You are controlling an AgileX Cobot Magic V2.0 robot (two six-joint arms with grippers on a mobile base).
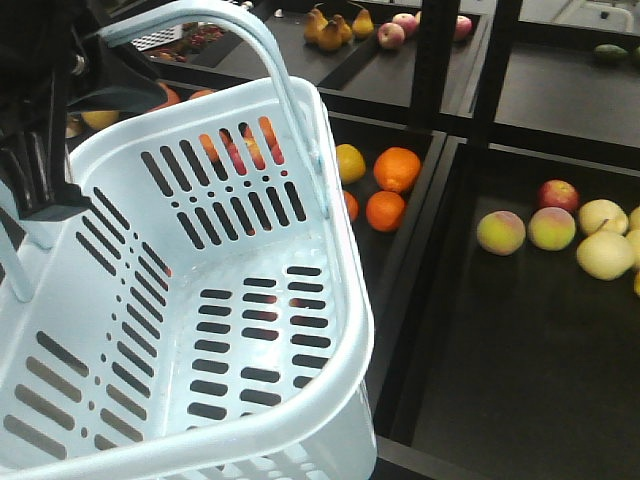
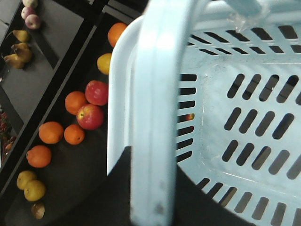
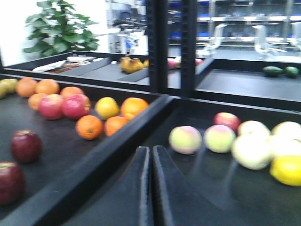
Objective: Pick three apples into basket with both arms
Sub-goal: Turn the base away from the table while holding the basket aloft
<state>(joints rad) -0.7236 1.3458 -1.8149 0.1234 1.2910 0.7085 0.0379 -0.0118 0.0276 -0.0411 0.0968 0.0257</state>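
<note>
Basket (image 1: 330, 380) fills my front view, raised over the bench (image 1: 520, 350) at a tilt, mouth turned up toward the camera. Its long axis looks to run away from me, far end toward the oranges (image 1: 397, 168). One handle (image 1: 270, 70) arches over the top. On the left wrist view that handle crosses right in front of the lens.

Left arm (image 1: 30, 110) is a black mass at the basket's left rim. Left jaws: closed on the basket's handle.

Right jaws are pressed together with only a hairline between them, gripping nothing, low over the bench near the peaches (image 3: 185, 139).

Two dark red apples (image 3: 26, 145) sit left of the black divider (image 3: 108, 150), stem ends up, near each other, sharing that compartment with the pinker apples (image 3: 75, 105). The third I can't pick out.
</note>
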